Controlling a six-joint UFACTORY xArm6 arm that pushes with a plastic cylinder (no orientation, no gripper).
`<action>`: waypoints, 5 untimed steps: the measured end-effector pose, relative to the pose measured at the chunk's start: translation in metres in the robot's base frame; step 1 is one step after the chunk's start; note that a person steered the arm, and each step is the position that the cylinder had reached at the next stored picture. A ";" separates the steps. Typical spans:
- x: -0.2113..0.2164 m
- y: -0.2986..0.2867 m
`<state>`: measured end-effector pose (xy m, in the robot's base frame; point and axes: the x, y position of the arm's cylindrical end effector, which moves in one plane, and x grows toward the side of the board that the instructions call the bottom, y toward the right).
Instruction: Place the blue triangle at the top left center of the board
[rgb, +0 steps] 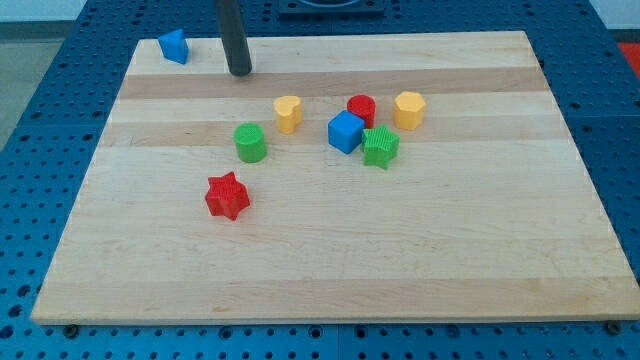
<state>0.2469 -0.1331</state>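
The blue triangle (174, 46) lies at the board's top left corner, near the top edge. My tip (239, 72) touches the board to the right of the triangle and a little lower, apart from it. The dark rod rises from there out of the view's top. The wooden board (330, 260) fills most of the view.
A yellow heart (288, 113), a red cylinder (361, 109), a yellow hexagon (409, 109), a blue cube (346, 132) and a green star (380, 146) cluster at the upper middle. A green cylinder (250, 142) and a red star (227, 195) lie to the left of centre.
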 end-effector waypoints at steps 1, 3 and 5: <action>-0.010 -0.027; -0.021 -0.075; -0.021 -0.091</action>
